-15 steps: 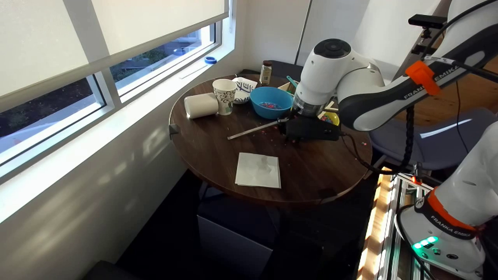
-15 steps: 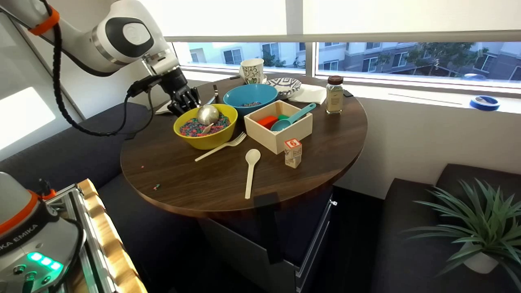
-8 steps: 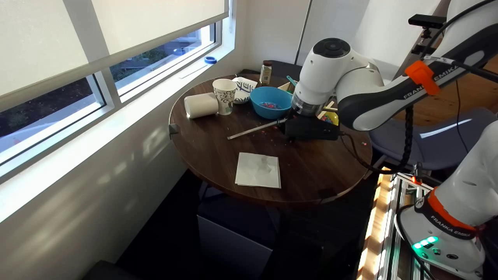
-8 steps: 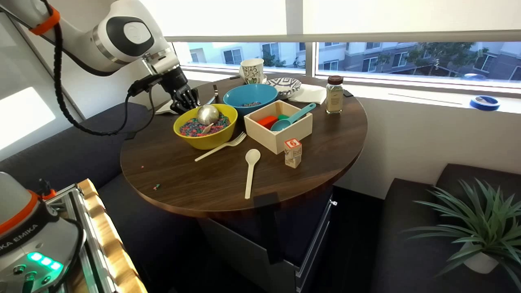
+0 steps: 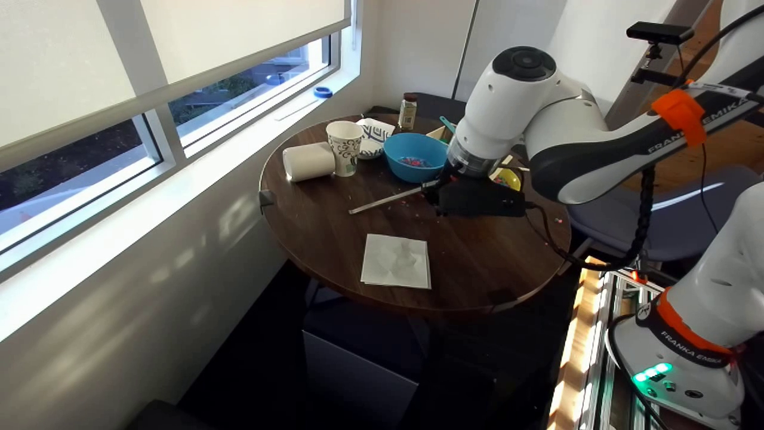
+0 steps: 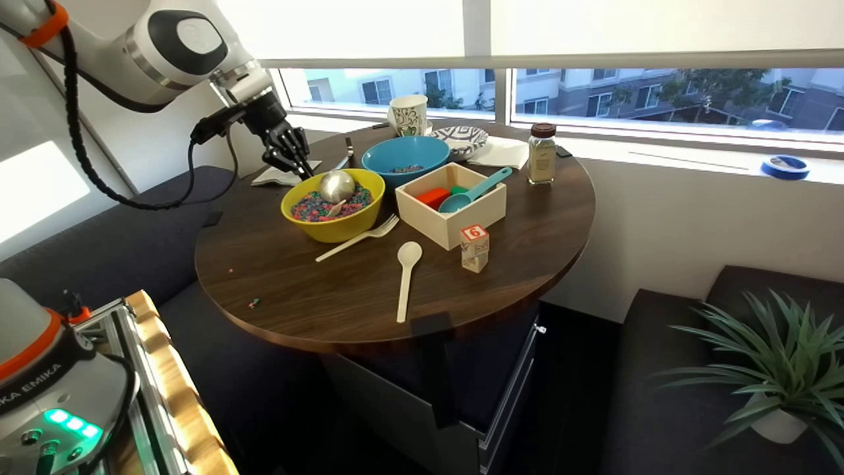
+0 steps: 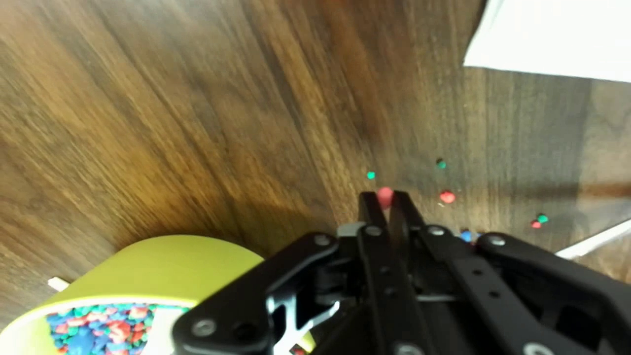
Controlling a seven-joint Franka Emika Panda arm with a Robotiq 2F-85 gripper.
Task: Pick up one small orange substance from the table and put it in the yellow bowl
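Observation:
In the wrist view my gripper [image 7: 385, 203] is nearly shut, with a small reddish-orange bit [image 7: 385, 195] pinched between its fingertips, over the dark brown table [image 7: 197, 123]. The yellow bowl [image 7: 162, 268] is close by at the lower left, holding many coloured bits. It also shows in both exterior views, partly behind the arm in one of them [image 5: 512, 178] and whole in the other [image 6: 333, 231]. There my gripper [image 6: 308, 173] is just behind the bowl's rim; the held bit is too small to see there. Another red bit [image 7: 447, 196] lies right of the fingertips.
Green bits [image 7: 370, 175] and blue bits [image 7: 466, 235] lie around. A metal ball-like thing [image 6: 337, 186] sits in the yellow bowl. The blue bowl [image 6: 405, 153], a wooden box [image 6: 432, 221], a fork [image 6: 359, 237], a spoon [image 6: 405, 280] and napkins [image 5: 396, 261] are on the table.
The arm has drawn back a little toward its base and the gripper has shifted up. The bowls and other objects have not moved.

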